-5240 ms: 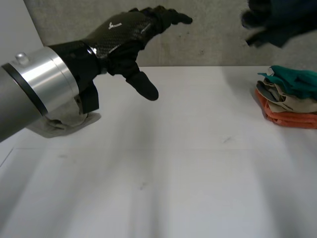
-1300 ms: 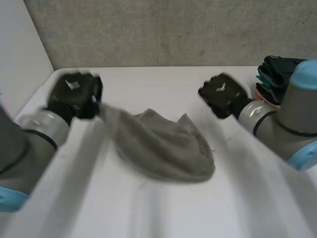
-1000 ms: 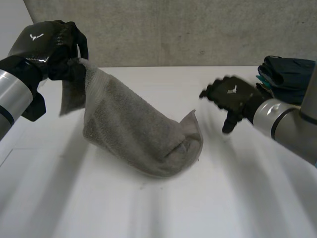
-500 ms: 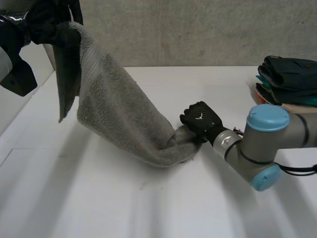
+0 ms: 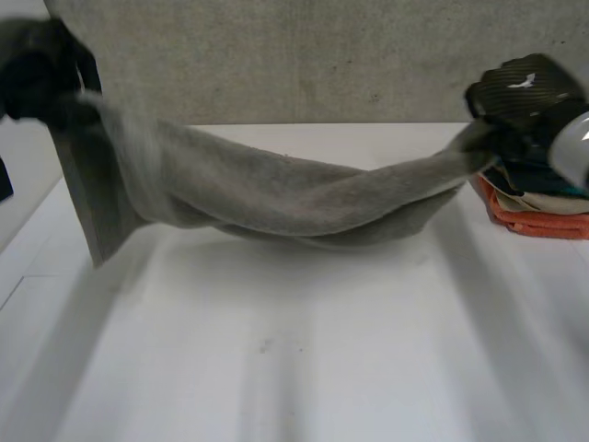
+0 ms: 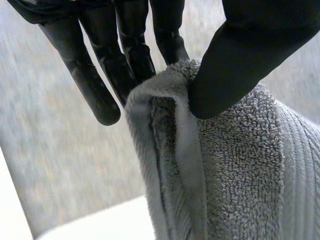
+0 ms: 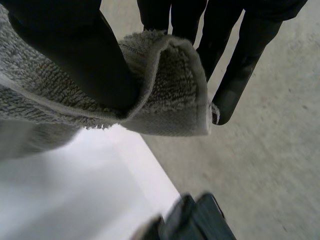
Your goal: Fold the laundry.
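Stretching the grey terry-cloth towel (image 5: 276, 198) out flat looks like the step in hand, and it isn't flat yet. The towel hangs in the air btwn the two hands, above the white table (image 5: 304, 368), w/ a twist along its middle and a loose flap dangling below the left end. To do it well, I'd undo the twist first, i.e. find the true corners so one long edge runs taut hand to hand. Then lower both ends evenly so the cloth lands spread, not roped. Don't pull harder: the pinches look shallow, esp. at the right, and a slip would drop an end. Mind the stack of folded laundry (orange, beige, teal, dark) (image 5: 538, 207) just beside the right end, prob. easy to snag.

Pose: the black left hand (image 5: 37, 78) is held high over the table's far-left side. In its wrist view the thumb (image 6: 250, 55) presses a bunched hem of the towel (image 6: 240, 170) against the fingers (image 6: 135, 50), w/ one finger standing off straight. The black right hand (image 5: 520, 92) sits at about the same height over the stack, its back toward the head camera. Its thumb (image 7: 75, 55) clamps a folded-over edge of towel (image 7: 170, 85) against the fingers (image 7: 240, 60) behind it. Both hands are pinching cloth, arms spread wide.
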Controlling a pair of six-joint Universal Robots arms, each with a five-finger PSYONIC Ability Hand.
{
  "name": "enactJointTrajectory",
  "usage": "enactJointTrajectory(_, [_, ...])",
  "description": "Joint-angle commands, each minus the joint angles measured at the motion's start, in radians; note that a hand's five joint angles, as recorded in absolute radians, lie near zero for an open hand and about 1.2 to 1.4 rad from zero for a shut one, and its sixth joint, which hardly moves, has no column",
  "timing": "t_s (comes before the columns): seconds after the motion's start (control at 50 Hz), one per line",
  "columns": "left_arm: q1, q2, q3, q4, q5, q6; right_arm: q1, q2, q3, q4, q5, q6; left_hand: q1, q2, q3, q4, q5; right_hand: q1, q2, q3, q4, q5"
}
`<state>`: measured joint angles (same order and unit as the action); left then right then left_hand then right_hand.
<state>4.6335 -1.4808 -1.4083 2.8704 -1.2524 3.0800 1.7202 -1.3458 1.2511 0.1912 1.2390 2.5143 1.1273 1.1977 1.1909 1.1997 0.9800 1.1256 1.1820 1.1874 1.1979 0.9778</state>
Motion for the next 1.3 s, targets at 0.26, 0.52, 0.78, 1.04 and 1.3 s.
enactJointTrajectory(0.26, [-0.062, -0.516, -0.046, 0.157, -0.125, 0.187, 0.121, 0.361, -0.022, 0.013, 0.183, 0.067, 0.269, 0.199, 0.205, 0.197, 0.242, 0.271, 0.214, 0.209, 0.198, 0.244])
enactJointTrajectory(0.52, [-0.082, -0.659, 0.118, 0.380, -0.166, 0.175, 0.200, 0.412, 0.048, -0.231, 0.292, 0.192, -0.953, -1.023, -1.016, -1.025, -0.980, 0.271, 0.214, 0.209, 0.198, 0.244])
enactJointTrajectory(0.78, [-0.093, -0.360, -0.366, 0.386, -0.076, 0.316, 0.208, 0.370, 0.117, -0.276, 0.289, 0.178, -0.553, -0.623, -0.616, -0.625, -0.580, 0.271, 0.214, 0.209, 0.198, 0.244])
enactJointTrajectory(1.04, [-0.093, -0.423, -0.456, 0.469, -0.033, 0.491, 0.214, 0.366, 0.143, -0.276, 0.290, 0.167, -0.550, -0.620, -0.613, -0.622, -0.577, 0.271, 0.214, 0.209, 0.198, 0.244])
enactJointTrajectory(1.3, [-0.119, -0.538, -0.359, 0.471, -0.088, 0.517, 0.203, 0.364, 0.151, -0.280, 0.295, 0.152, 0.267, 0.197, 0.203, 0.195, 0.240, 0.271, 0.214, 0.209, 0.198, 0.244])
